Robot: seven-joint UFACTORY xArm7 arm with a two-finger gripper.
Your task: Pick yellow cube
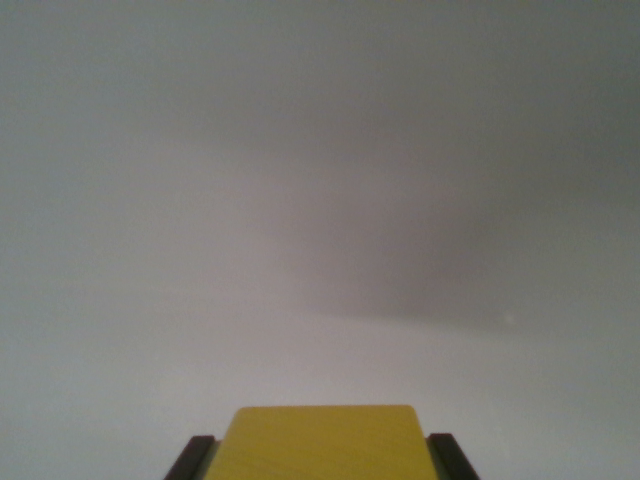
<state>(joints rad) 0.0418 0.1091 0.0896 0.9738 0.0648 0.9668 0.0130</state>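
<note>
Wrist view shows the small, rigid, smooth yellow cube (326,442), likely light, with the black gripper (322,458) fingers clamped against its opposite flat sides.

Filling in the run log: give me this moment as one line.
gripper: shut on yellow cube | fingers: flank both sides | surface: plain grey, blurred | lift: cannot tell

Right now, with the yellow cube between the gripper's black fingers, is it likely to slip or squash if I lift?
The flat-faced yellow cube probably stays rigid: its edges look straight. Its top looks smooth, so some slip is possible. A black finger shows at each side of it, so the gripper likely holds it squarely; contact itself isn't visible.
</note>
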